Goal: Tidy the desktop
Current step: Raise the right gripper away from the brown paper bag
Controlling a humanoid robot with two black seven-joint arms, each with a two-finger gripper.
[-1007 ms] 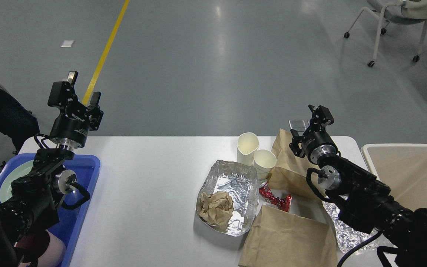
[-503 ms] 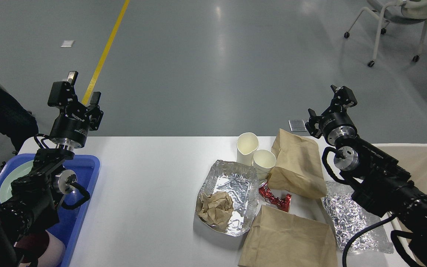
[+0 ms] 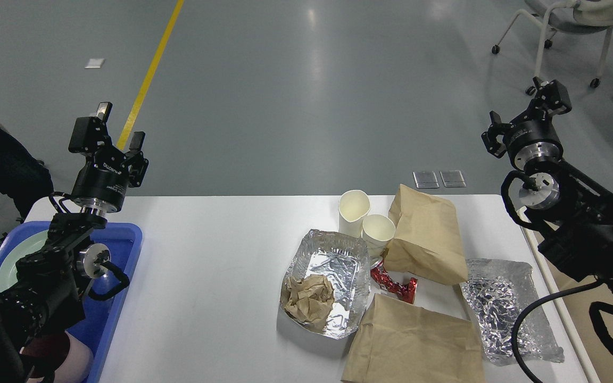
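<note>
The white tabletop [image 3: 221,255] filled the near half of the head view, bare at its centre and left, cluttered at its right. The litter was bunched together there: a foil tray [image 3: 328,282] with a crumpled brown paper wad [image 3: 309,298] in it, two paper cups [image 3: 366,223] touching at the tray's far edge, a brown paper bag [image 3: 426,239] lying just right of the cups, a red wrapper [image 3: 394,284] between tray and bag, a second paper bag [image 3: 418,346] at the near edge, and a crumpled foil sheet [image 3: 508,308] at the right. A blue tray [image 3: 125,255] holding a plate [image 3: 16,260] sat at the left edge, probably for dishes; a beige bin [image 3: 562,303] was just off the right edge, likely for the rubbish, which would explain the litter being nearest it. The left gripper [image 3: 108,130] was held raised above the blue tray, jaws apart and empty, seemingly parked clear of the work. The right gripper [image 3: 543,109] was held high past the tabletop's far right corner, over the bin side, nothing seen in it; its jaws were open. No litter was gripped, so nearly all the clearing was judged still to be done.
</note>
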